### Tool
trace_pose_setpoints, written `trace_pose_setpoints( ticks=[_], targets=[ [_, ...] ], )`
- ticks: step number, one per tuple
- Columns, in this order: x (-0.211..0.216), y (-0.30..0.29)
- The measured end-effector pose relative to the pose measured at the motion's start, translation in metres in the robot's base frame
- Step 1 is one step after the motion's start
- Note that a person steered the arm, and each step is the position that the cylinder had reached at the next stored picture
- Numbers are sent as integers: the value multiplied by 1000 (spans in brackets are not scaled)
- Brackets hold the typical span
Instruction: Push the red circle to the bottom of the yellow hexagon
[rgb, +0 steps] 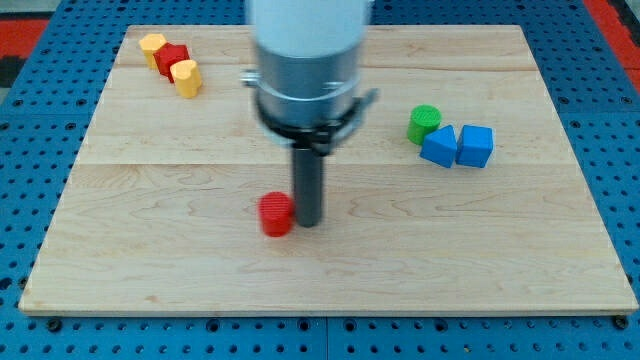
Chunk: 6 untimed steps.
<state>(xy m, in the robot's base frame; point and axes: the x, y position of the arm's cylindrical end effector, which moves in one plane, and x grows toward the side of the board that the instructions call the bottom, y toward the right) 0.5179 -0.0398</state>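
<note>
The red circle (276, 214) lies on the wooden board (330, 280), a little left of centre and towards the view's bottom. My tip (310, 222) stands right beside it, on its right side, touching or nearly touching it. The yellow hexagon (152, 45) sits at the view's top left corner of the board. It is far up and to the left of the red circle.
A red block (173, 58) and a second yellow block (186, 77) sit in a diagonal row with the hexagon. At the view's right stand a green cylinder (424, 122) and two blue blocks (438, 146) (476, 145). The arm's grey body (308, 70) hangs over the board's centre.
</note>
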Motion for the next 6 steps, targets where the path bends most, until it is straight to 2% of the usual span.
trace_pose_setpoints(
  ticks=[1,2,4,5,6],
  targets=[
    [22,-14],
    [10,-73],
    [-94,-124],
    [-133,-132],
    [-153,-127]
  ],
)
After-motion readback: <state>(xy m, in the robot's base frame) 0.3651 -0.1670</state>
